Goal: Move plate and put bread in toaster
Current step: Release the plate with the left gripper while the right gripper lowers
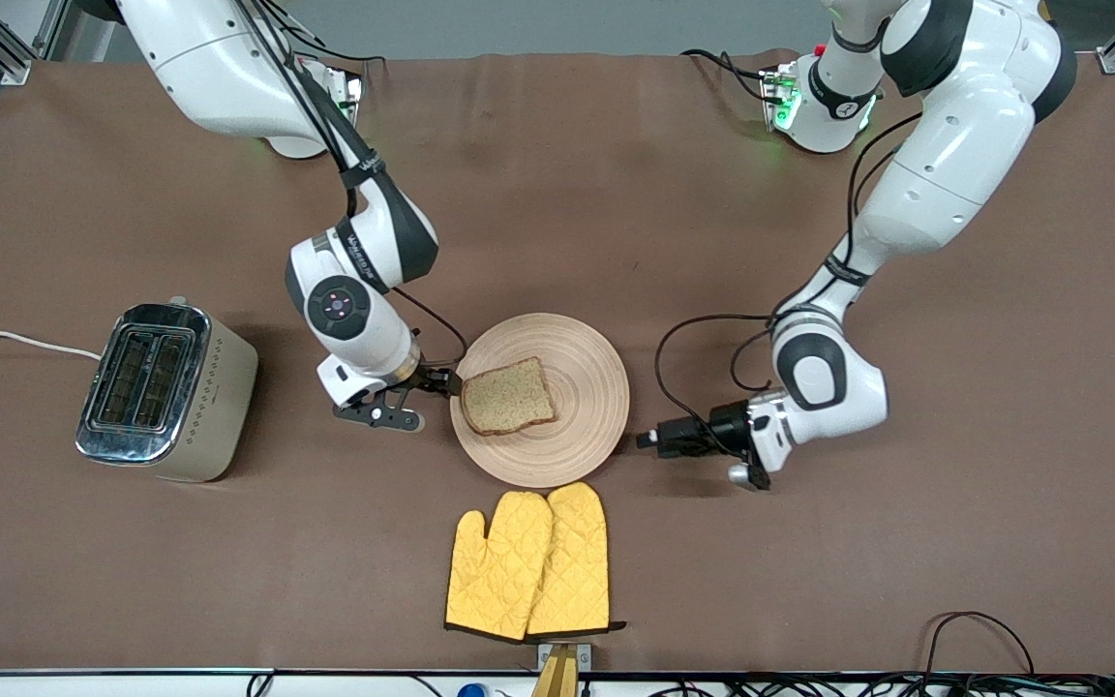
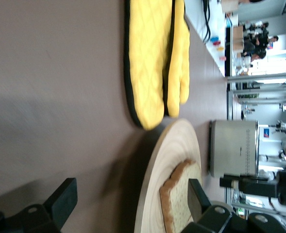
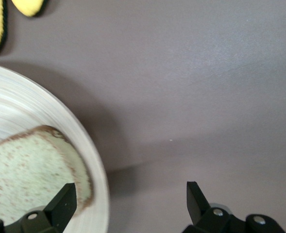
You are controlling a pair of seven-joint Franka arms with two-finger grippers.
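The pale wooden plate (image 1: 577, 387) lies mid-table with the brown bread slice (image 1: 507, 397) flat on it. The cream toaster (image 1: 165, 392) stands toward the right arm's end, slots up. My right gripper (image 1: 441, 382) is open, low over the plate's rim on the toaster's side. In the right wrist view one of its fingertips (image 3: 65, 199) is over the bread's crust (image 3: 26, 170) and the plate's rim (image 3: 96, 160) runs between the jaws. My left gripper (image 1: 649, 440) is open and empty, low beside the plate's rim toward the left arm's end; its view shows plate (image 2: 174, 160), bread (image 2: 179, 194) and toaster (image 2: 235, 148).
A pair of yellow oven mitts (image 1: 528, 561) lies nearer the front camera than the plate, close to its rim; it also shows in the left wrist view (image 2: 152, 63). The toaster's white cord (image 1: 15, 339) runs off the table's end. A black cable (image 1: 979, 629) loops at the front edge.
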